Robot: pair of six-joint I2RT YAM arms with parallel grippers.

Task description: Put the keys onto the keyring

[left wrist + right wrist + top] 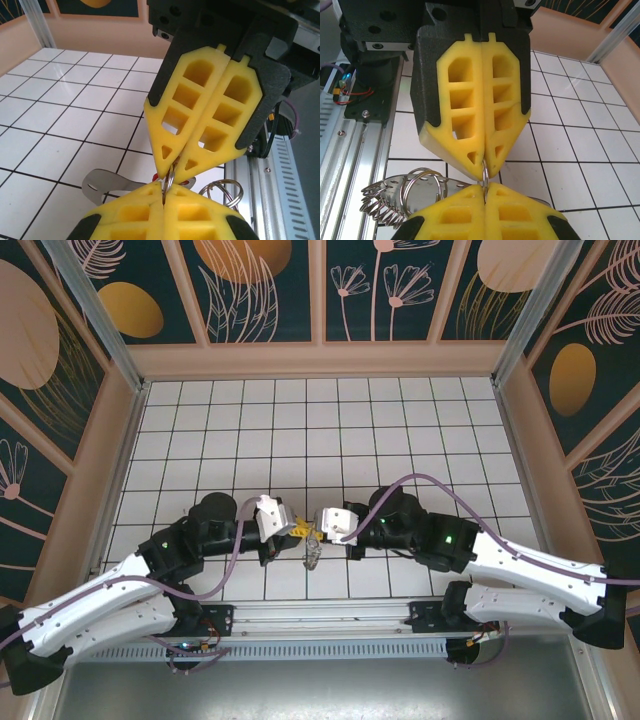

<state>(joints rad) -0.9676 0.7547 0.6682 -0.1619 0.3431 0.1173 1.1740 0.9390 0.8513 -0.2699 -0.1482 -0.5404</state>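
Observation:
My left gripper (299,530) and right gripper (322,528) meet tip to tip above the near tiles. Both are shut on the same thin silver ring of the keyring (484,174), which stands edge-on between them. In the left wrist view the ring (170,176) runs from my left gripper (164,188) up into the right gripper (173,167). A tiny red bit of the key (157,176) peeks out just behind it. More silver rings (418,183) and a string of small loops (382,208) hang off to the side. The bundle (313,556) dangles below the fingertips.
A flat silver metal tab (102,182) lies beneath the grippers, and a perforated silver plate (395,186) shows under the rings. The aluminium base rail (320,618) runs on the near side of the grippers. White tiled floor (320,430) stretches to the walls.

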